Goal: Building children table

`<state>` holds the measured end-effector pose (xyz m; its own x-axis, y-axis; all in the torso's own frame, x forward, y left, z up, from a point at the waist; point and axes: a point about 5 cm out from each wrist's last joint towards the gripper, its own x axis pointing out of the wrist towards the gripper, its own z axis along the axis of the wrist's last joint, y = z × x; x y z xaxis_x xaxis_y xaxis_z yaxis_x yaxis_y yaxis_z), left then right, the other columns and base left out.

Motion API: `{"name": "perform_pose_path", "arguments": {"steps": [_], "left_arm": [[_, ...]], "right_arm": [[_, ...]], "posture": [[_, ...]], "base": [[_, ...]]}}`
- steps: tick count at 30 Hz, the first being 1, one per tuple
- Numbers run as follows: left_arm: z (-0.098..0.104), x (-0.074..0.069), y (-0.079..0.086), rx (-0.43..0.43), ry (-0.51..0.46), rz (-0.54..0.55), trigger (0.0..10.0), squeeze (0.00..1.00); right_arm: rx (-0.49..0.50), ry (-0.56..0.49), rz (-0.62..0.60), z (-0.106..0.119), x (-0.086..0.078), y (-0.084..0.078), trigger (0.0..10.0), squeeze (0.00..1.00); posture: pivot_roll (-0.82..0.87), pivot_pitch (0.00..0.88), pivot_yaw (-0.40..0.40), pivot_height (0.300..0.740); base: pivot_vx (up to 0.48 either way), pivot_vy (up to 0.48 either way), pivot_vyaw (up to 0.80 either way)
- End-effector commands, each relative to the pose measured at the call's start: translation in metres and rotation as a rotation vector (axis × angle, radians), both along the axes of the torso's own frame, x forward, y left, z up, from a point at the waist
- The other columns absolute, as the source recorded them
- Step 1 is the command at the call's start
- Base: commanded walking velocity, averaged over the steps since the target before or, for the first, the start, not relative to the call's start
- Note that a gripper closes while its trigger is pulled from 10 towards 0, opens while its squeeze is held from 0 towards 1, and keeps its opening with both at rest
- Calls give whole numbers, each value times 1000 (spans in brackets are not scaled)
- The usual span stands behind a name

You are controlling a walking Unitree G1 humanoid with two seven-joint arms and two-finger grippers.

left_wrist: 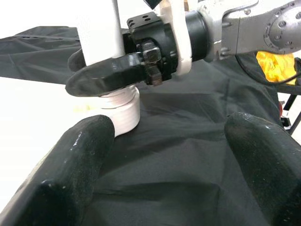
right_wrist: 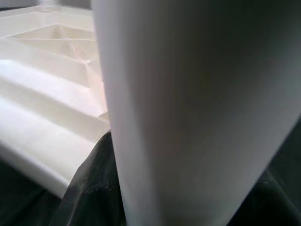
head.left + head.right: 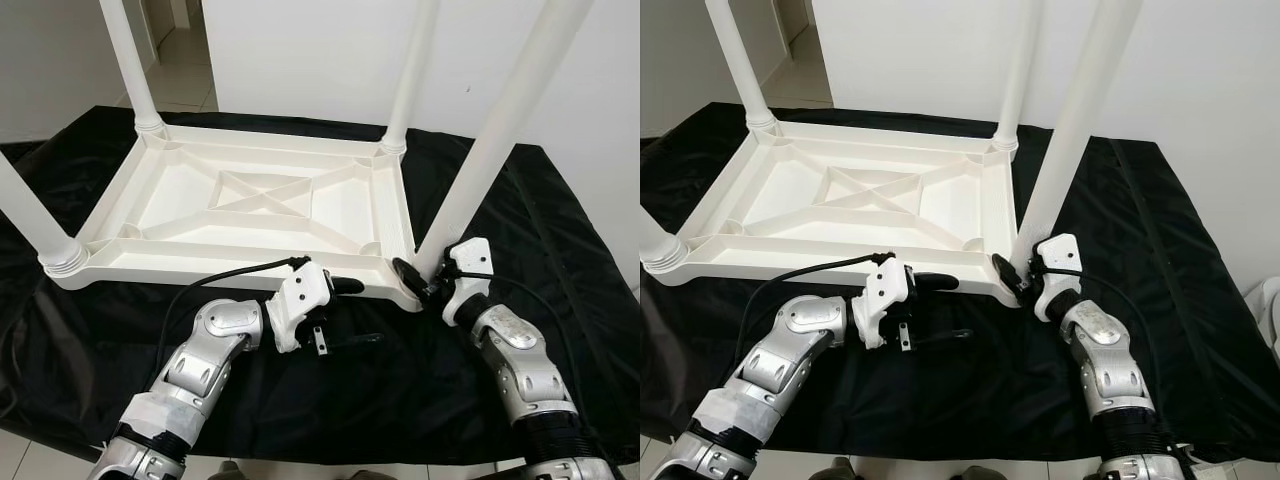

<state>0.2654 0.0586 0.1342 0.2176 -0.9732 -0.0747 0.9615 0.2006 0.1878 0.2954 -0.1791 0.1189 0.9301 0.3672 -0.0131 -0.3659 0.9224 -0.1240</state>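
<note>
Upturned children table (image 3: 250, 205) on black cloth (image 3: 560, 250), right pincer (image 3: 425, 280) pinching near-right leg (image 3: 500, 130) at its base, probably to seat it in the corner socket, left pincer (image 3: 345, 312) spread beside.

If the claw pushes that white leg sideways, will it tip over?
Probably not: the leg looks seated in the upturned table's corner socket. The table is likely light, hollow ribbed plastic, so it may slide on the black cloth. The right claw clasps the leg's base.

Leg (image 3: 500, 120) tops cropped; near leg blurred (right wrist)
</note>
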Motion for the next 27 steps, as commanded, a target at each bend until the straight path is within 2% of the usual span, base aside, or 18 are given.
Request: {"name": "perform_pose_path", "arguments": {"steps": [1,6,7,14,15,16,18,19,22,27], "left_arm": [[-2,0,0,7,7,33,10000,0],[-3,0,0,11,9,25,10000,0],[-3,0,-1,11,9,22,10000,0],[-3,0,-2,12,10,14,10000,0],[-3,0,-1,14,11,12,10000,0],[-3,0,-1,14,11,12,10000,0],[-3,-1,-1,15,14,10,10000,0],[-3,-1,-1,15,14,10,10000,0],[-3,-2,-2,13,15,8,10000,0],[-3,-2,0,14,14,9,10000,0]], "right_arm": [[-49,51,-127,-15,-1,-9,10000,0],[-1,61,-227,-15,-2,-6,10000,0],[37,63,-265,-15,-3,-3,10000,0],[99,60,-368,-14,-5,4,10000,0],[102,57,-441,-15,-6,7,10000,0],[102,57,-441,-15,-6,7,10000,0],[107,37,-582,-15,-6,19,10000,0],[107,37,-582,-15,-6,19,10000,0],[131,34,-623,-14,-5,33,10000,0],[131,22,-616,-11,-4,37,10000,0]], "posture": [[-8,4,-44,740],[-18,5,-36,740],[-21,6,-34,740],[-25,10,-28,740],[-28,13,-26,740],[-28,13,-26,740],[-22,16,-27,740],[-22,16,-27,740],[-14,17,-27,740],[-16,17,-23,740]], "base": [[0,0,0],[0,0,0],[0,0,0],[0,0,0],[0,0,0],[0,0,0],[0,0,0],[0,0,0],[0,0,0],[0,0,0]]}}
